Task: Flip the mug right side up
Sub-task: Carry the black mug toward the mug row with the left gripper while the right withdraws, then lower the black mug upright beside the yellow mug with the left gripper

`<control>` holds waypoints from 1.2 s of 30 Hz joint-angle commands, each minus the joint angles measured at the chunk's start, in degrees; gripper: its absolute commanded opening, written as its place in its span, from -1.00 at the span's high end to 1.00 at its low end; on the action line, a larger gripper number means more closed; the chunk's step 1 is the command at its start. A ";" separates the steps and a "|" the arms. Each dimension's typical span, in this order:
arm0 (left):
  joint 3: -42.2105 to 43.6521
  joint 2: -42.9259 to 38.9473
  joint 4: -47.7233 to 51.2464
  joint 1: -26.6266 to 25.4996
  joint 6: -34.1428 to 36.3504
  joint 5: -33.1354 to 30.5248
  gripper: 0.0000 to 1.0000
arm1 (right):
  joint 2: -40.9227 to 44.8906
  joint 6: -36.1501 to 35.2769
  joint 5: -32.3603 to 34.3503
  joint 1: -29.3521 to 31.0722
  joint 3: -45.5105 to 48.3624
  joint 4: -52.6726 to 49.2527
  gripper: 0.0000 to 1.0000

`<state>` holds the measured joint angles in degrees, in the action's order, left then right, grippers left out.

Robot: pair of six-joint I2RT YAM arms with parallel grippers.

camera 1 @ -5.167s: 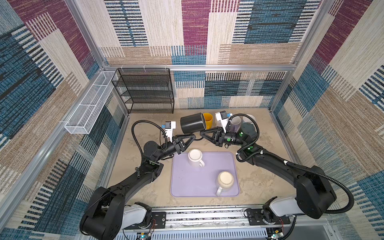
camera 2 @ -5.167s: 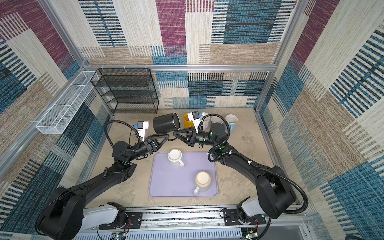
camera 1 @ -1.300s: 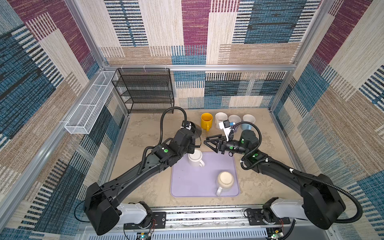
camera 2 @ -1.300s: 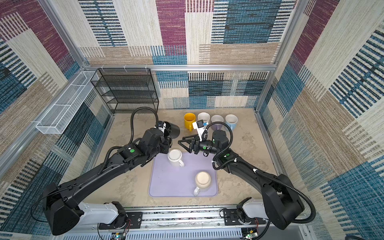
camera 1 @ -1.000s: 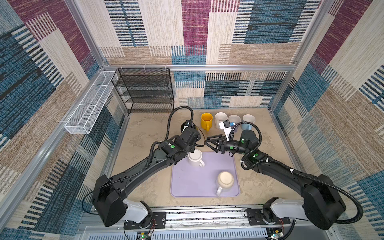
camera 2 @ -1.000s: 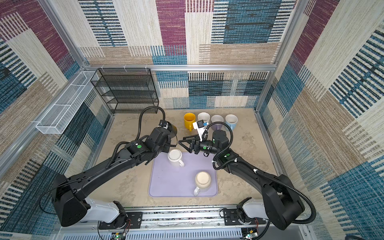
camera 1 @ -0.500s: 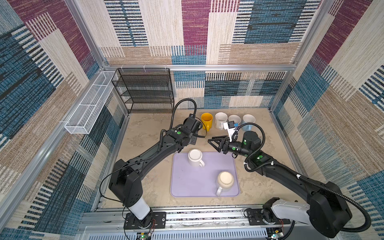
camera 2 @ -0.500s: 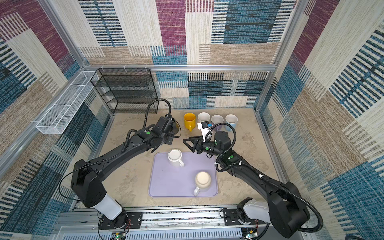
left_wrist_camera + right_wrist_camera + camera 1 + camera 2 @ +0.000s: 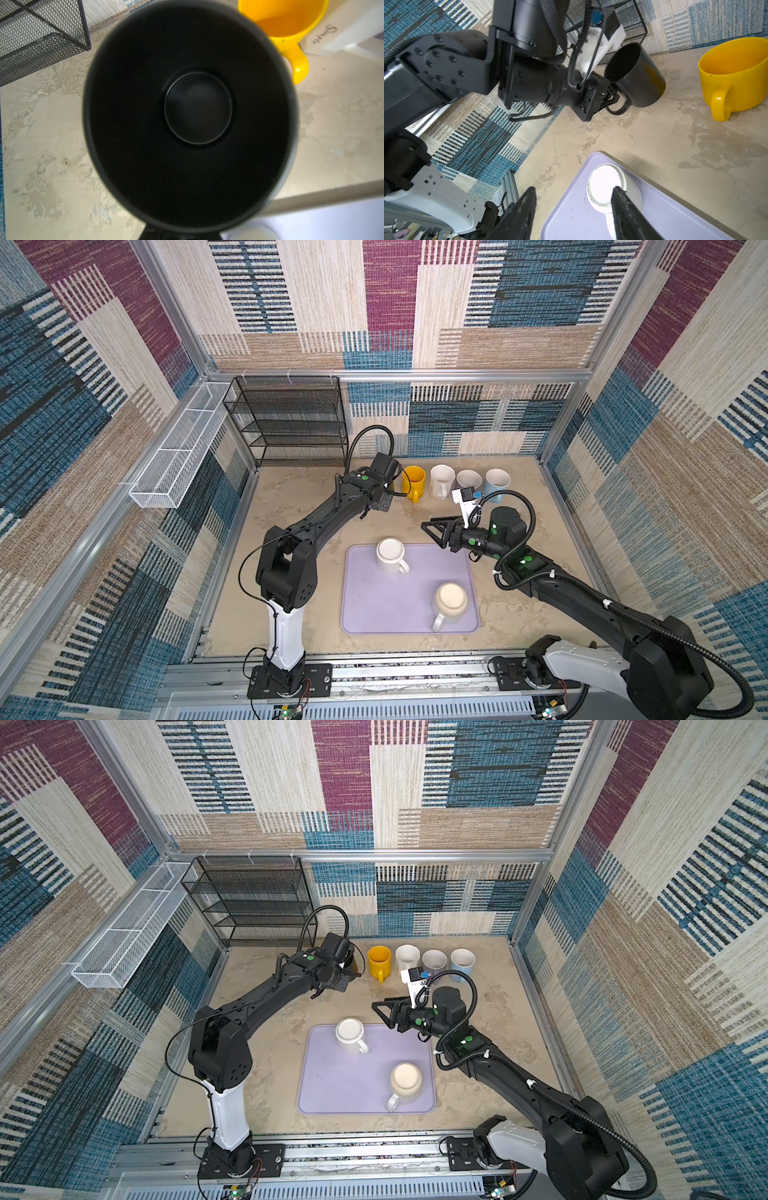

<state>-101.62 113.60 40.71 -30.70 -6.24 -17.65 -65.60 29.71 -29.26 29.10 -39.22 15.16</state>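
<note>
With its handle pinched in the left gripper (image 9: pixel 612 97), black mug (image 9: pixel 637 76) is tilted, mouth up, far side, just left of yellow mug (image 9: pixel 735 76); right gripper (image 9: pixel 574 191) jaws half-spread, empty, by mat's (image 9: pixel 675 218) far edge.

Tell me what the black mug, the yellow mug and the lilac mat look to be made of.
The black mug looks like ceramic with a matte glaze; its wall shows only a dull sheen. The yellow mug is glossy, with a bright highlight on its handle; it could be ceramic or plastic. The lilac mat is thin and matte with rounded corners, probably silicone or soft plastic.
</note>
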 commanded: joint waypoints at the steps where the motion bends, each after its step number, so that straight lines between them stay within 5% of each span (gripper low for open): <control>1: -3.11 1.83 -0.93 0.83 2.00 0.44 1.00 | 1.13 -0.89 1.46 -0.10 0.46 -0.64 -0.20; 36: -27.79 24.01 8.43 3.56 4.29 1.87 1.00 | 5.92 -1.94 3.09 -0.38 1.87 -3.95 -0.20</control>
<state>-128.46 137.32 50.11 -27.18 -2.68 -14.68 -60.14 28.23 -26.39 28.75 -37.43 10.83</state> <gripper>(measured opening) 0.146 0.601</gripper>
